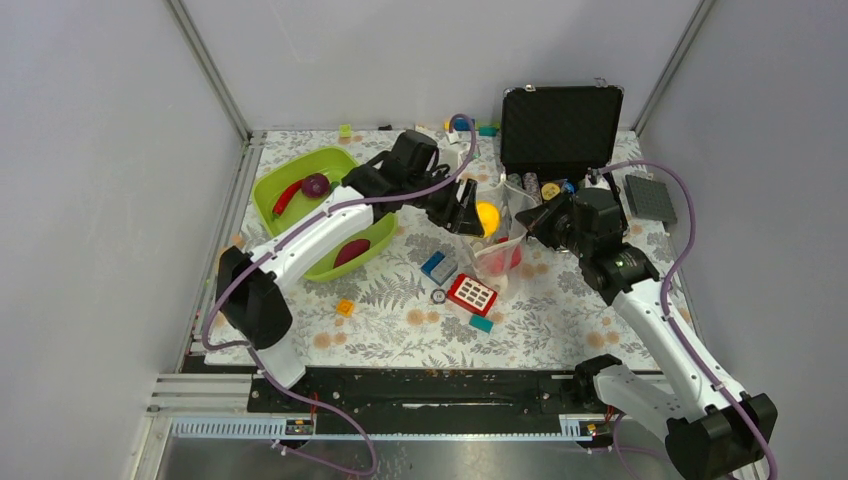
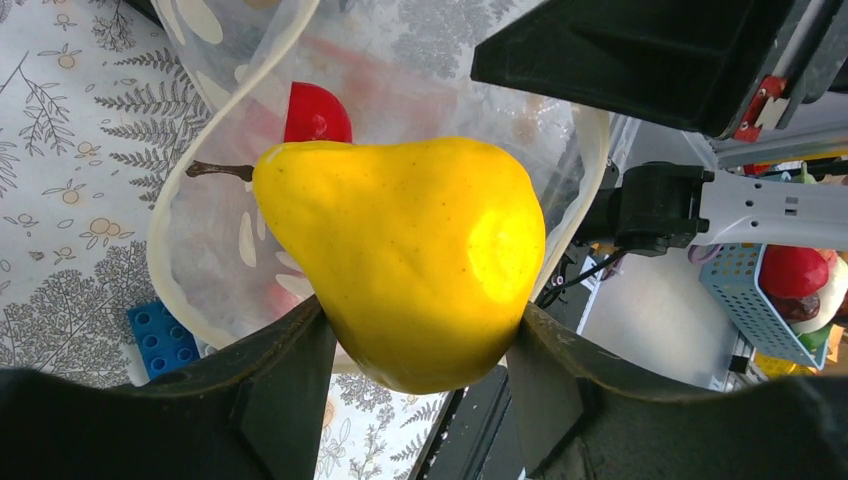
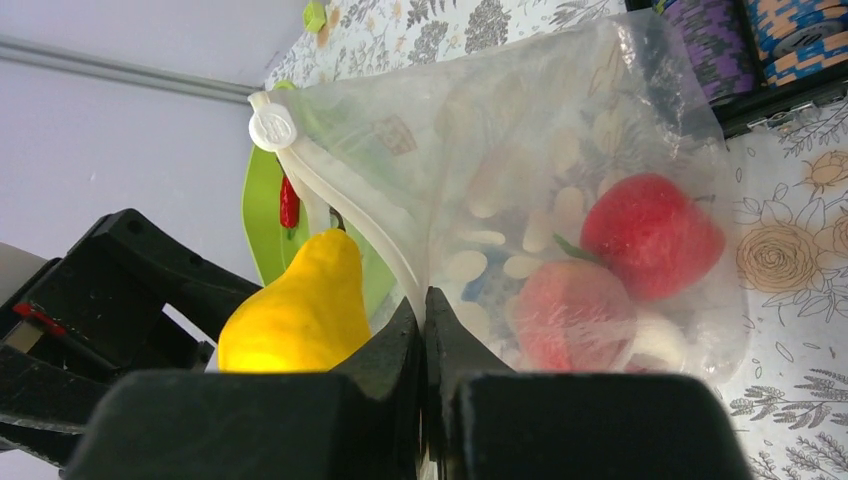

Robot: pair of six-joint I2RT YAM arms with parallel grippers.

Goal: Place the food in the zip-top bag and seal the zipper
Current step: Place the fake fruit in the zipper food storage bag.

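Left gripper point(image 2: 415, 335) holds pear point(image 2: 400, 250) over bag point(image 3: 520, 150); right gripper point(image 3: 425, 320) pinches rim point(image 3: 345, 215), probably its 3 o'clock side. Next: I lower, release.

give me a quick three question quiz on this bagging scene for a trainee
1. True or false: the left hand grips the yellow pear over the open zip-top bag.
2. What does the right hand pinch? A) the bag's mouth edge B) a poker chip C) a blue block
3. Fill in: the red chili lies in the ___ tub.
Key: 1 true; 2 A; 3 green
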